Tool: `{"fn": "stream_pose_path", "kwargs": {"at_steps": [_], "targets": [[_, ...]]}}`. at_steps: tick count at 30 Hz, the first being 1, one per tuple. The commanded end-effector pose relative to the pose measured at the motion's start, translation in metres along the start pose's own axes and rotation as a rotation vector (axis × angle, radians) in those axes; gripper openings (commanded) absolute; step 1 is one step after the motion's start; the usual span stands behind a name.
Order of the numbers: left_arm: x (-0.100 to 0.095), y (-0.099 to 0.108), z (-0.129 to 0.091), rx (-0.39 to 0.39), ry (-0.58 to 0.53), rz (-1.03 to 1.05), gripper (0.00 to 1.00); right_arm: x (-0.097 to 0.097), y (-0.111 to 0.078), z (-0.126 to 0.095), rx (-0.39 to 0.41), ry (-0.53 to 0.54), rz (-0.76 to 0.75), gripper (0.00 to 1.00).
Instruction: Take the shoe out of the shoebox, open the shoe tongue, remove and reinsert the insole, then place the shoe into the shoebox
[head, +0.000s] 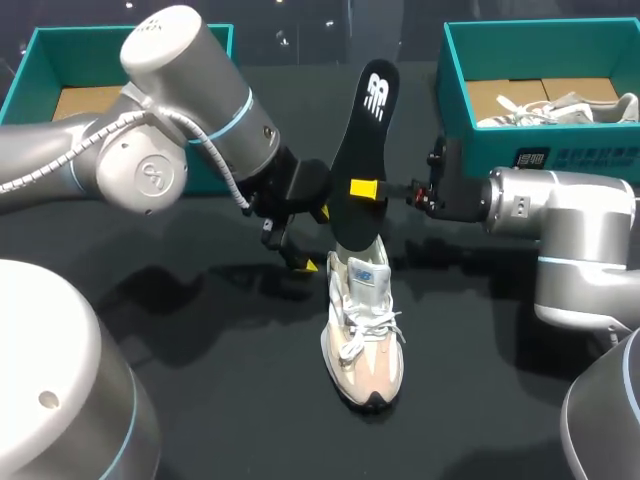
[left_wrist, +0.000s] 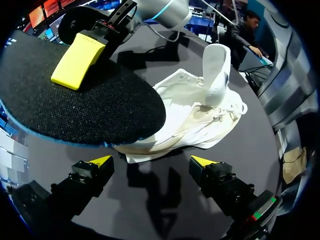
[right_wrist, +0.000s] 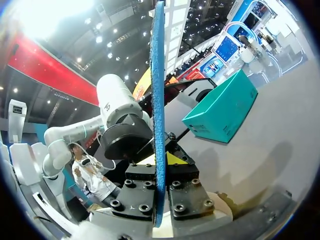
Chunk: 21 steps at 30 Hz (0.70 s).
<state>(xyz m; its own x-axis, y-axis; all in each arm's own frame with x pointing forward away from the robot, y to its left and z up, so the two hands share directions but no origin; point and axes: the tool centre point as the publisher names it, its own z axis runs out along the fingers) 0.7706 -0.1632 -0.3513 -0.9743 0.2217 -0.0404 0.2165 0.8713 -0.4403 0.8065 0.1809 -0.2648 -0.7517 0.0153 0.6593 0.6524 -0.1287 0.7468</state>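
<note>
Two fingers of my right gripper (head: 365, 188) clamp the black insole (head: 365, 120) upright, its lower end at the sneaker's (head: 362, 320) opening; my left gripper (left_wrist: 152, 162) hangs wide open, holding nothing, just beside that sneaker; it stands on the black table (head: 200, 380).

Your head camera looks down from above and behind onto the desk (head: 230, 400). Your left wrist camera sits low, close to the shoe (left_wrist: 200, 115) and insole (left_wrist: 90, 110); your right wrist camera faces the insole edge-on, very near. All three share the insole
</note>
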Motion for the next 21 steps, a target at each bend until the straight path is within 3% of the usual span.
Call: {"fn": "stream_pose_path", "kwargs": {"at_steps": [1, 21], "targets": [[-0.0026, -0.0017, 0.0069, -0.001, 0.004, -0.006, 1.00, -0.0008, -0.0014, 0.0004, 0.004, -0.003, -0.002, 0.00], [-0.0001, -0.0041, 0.0148, -0.017, 0.014, -0.055, 1.00, -0.0048, -0.0066, -0.0057, -0.002, -0.012, -0.007, 0.00]]}}
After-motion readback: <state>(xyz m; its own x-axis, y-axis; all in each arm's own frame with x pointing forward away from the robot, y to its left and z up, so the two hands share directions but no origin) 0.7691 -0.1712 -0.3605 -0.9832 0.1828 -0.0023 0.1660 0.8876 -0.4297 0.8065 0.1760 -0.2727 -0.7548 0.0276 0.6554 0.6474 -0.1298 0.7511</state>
